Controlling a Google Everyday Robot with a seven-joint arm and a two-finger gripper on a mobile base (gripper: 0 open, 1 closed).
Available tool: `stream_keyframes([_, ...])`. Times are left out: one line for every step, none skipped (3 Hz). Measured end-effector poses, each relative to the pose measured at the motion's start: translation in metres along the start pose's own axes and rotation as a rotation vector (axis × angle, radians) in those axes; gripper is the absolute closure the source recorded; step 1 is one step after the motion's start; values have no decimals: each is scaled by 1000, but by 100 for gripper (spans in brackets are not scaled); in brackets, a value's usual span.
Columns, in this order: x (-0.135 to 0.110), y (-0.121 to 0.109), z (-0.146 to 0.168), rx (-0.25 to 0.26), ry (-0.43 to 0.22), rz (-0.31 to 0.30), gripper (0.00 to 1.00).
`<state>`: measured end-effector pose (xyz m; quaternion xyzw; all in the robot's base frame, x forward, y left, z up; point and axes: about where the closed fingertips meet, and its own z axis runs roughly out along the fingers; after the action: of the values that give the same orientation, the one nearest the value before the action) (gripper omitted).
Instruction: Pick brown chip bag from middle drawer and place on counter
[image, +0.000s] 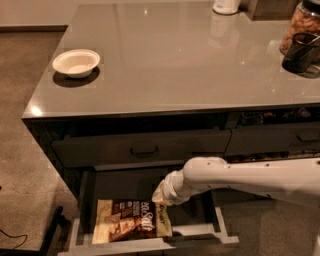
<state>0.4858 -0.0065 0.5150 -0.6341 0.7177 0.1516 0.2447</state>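
Camera view, lower middle: the gripper (161, 195) hangs over the open middle drawer (76, 231), just above the right end of the brown chip bag (131, 223), which lies flat inside. How wide the gripper stands, I cannot tell. The counter (175, 60) fills the upper frame.

Speckled brown floor (25, 165) (dim warm light); dark drawer fronts (142, 147); pale wall (30, 12), perhaps, top left.

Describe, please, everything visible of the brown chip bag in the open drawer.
The flat rectangular brown chip bag, dark brown in the centre with white lettering and cream-yellow ends, lies lengthwise along the front of the wide dark grey middle drawer. The robot's pincer is just above its right end; contact cannot be told.
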Motion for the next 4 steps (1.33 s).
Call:
stream_keyframes([9, 11, 18, -32, -9, 25, 100])
stream_keyframes([3, 15, -3, -7, 36, -5, 82])
stream_keyframes([3, 22, -10, 15, 44, -18, 58])
stream_keyframes([6, 24, -10, 25, 36, -19, 35])
